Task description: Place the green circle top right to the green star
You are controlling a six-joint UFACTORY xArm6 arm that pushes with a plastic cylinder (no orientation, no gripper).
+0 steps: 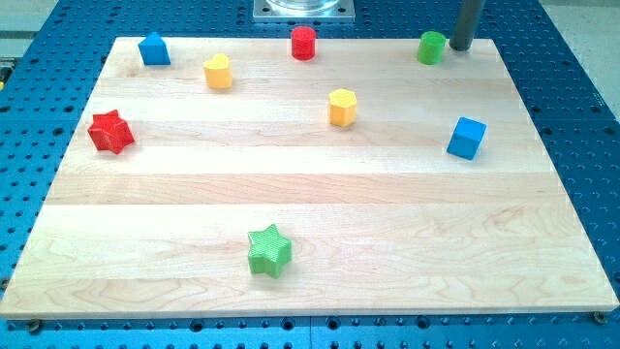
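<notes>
The green circle [431,47], a short cylinder, stands near the board's top edge towards the view's right. The green star [268,250] lies near the board's bottom edge, a little left of centre, far from the circle. My rod comes down from the view's top, and my tip [458,47] is just right of the green circle, very close to it or touching it.
On the wooden board [310,204]: a red cylinder [303,43] at top centre, a yellow heart-like block [218,71], a blue triangular block [153,48] at top left, a red star [110,131] at left, a yellow hexagon [342,107], a blue cube [466,137] at right.
</notes>
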